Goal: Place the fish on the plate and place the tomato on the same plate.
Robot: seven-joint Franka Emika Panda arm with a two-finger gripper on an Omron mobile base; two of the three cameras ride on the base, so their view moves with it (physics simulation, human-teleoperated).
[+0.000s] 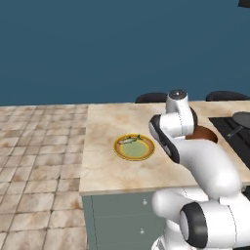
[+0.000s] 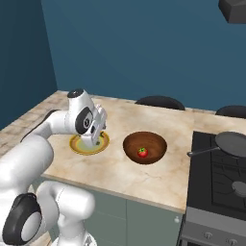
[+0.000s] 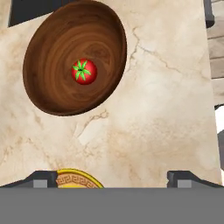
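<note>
Yellow-rimmed plate (image 1: 134, 147) holds silvery fish (image 1: 129, 140)

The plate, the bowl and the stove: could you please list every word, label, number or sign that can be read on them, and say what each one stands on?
None: no text can be read in any view.
Plate: its rim bears a Greek-key pattern, seen in the hand view; ornament, not writing.
Bowl: wood grain only.
Tomato: no label.
Stove: its front knobs are too small to show any marks.
</note>
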